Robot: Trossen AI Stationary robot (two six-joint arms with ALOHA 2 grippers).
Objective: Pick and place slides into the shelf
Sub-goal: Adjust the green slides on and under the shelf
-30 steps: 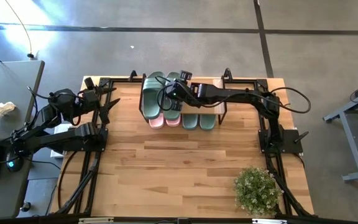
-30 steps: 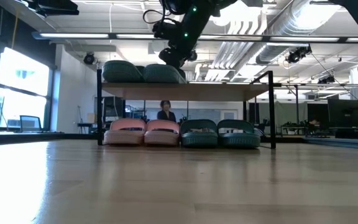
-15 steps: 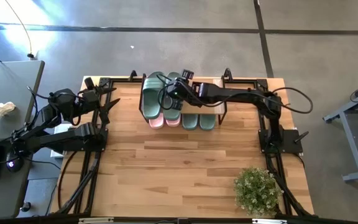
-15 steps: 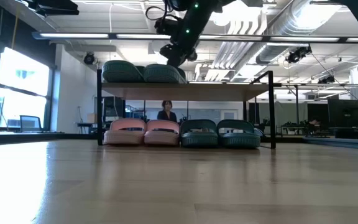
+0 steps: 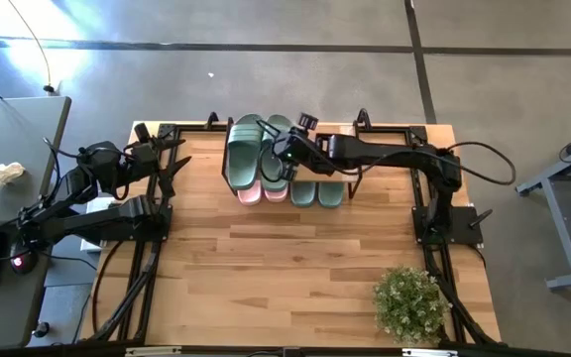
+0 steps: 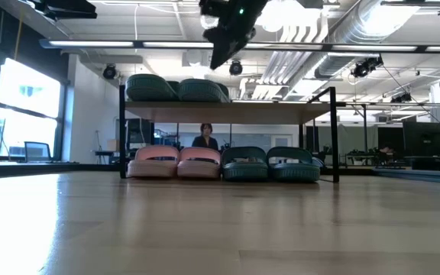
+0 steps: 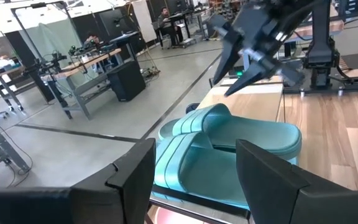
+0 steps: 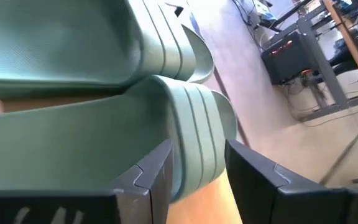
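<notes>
The shelf (image 5: pixel 350 132) sits hard against the far edge of the surface (image 5: pixel 295 268), about midway along it — everything nearer than it is bare plank, down to a potted plant (image 5: pixel 405 302) in the near right corner. On the shelf's wooden top, at its left end, two sage-green slides (image 5: pixel 256 151) lie side by side; the right half of that top is bare. Below, on the lower tier, four slides stand in a row: the pink pair (image 6: pixel 176 162) at the left, a green pair (image 6: pixel 269 163) at the right.

The right hand (image 5: pixel 287 156) hangs over the shelf — just above the right-hand green slide on top, clear of it in the low view, fingers apart and gripping nothing. From its wrist, that slide's strap (image 8: pixel 197 124) fills the gap between the fingers.

The left hand (image 5: pixel 173 164) waits at the left edge of the surface, well apart from the shelf, fingers spread and empty.
</notes>
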